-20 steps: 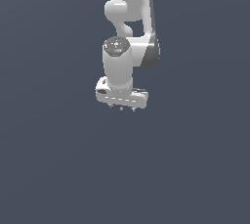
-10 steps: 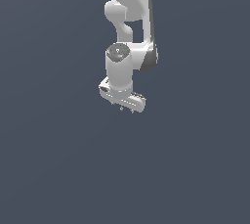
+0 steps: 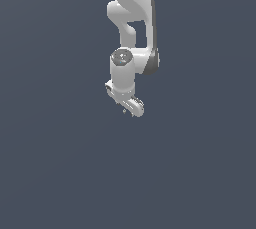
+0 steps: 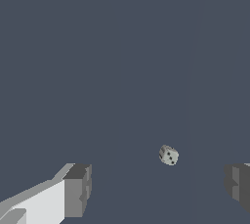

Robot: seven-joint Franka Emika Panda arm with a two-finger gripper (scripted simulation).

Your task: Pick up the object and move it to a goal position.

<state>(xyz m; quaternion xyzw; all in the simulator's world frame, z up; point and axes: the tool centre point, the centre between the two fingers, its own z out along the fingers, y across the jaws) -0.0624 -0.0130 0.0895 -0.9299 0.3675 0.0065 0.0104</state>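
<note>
The object (image 4: pixel 168 155) is a small pale grey cube with dark dots, like a die, lying on the dark grey floor. In the wrist view it sits beyond the gap between my two fingers, nearer the far one. My gripper (image 4: pixel 157 188) is open, with one finger (image 4: pixel 78 191) and the other finger (image 4: pixel 237 182) wide apart and nothing between them. In the exterior view the white arm reaches down the middle of the picture, its gripper (image 3: pixel 128 108) pointing downward. I cannot make out the object for certain there.
Plain dark grey ground (image 3: pixel 60 173) fills both views. No other objects, containers or edges show.
The hand has turned about its vertical axis, so it now sits at a slant, and it has sunk slightly. The fingers remain apart.
</note>
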